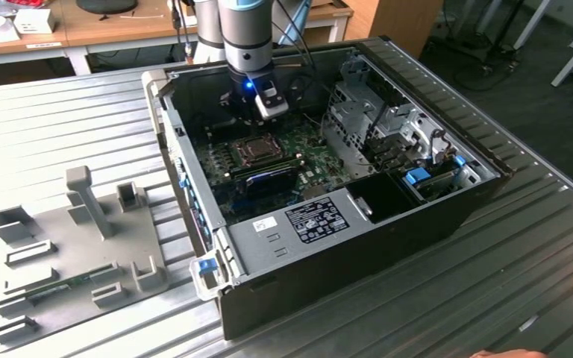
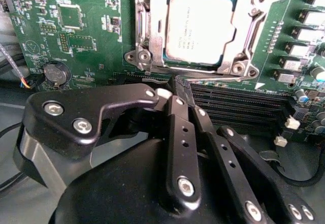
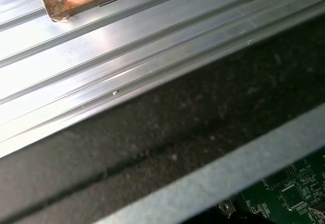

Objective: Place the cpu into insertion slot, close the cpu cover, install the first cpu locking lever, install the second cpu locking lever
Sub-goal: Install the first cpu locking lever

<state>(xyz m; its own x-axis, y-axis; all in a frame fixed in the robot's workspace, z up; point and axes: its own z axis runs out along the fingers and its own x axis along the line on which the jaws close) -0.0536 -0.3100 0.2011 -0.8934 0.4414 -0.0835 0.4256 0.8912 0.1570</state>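
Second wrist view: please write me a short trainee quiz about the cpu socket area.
1. True or false: the cpu lies in the insertion slot.
2. The cpu cover is: A) standing upright, B) down around the cpu, C) off the board.
3. What colour is the circuit board under the gripper?
Key: 1 true; 2 B; 3 green.

An open black metal computer case (image 1: pixel 366 246) lies on the ribbed metal bench (image 1: pixel 57 119), with a flat grey fixture plate (image 1: pixel 77 246) beside it on the exterior view's left. Inside lies the green circuit board (image 2: pixel 91 10). On it the small square grey cpu (image 2: pixel 200 28) sits in the silver-rimmed square insertion slot (image 2: pixel 143 56) (the thin silver frame-shaped cpu cover (image 2: pixel 249 33) lies over its edges). The black end effector (image 2: pixel 175 89) hangs just beside the slot, above long black memory slots (image 2: pixel 238 104).
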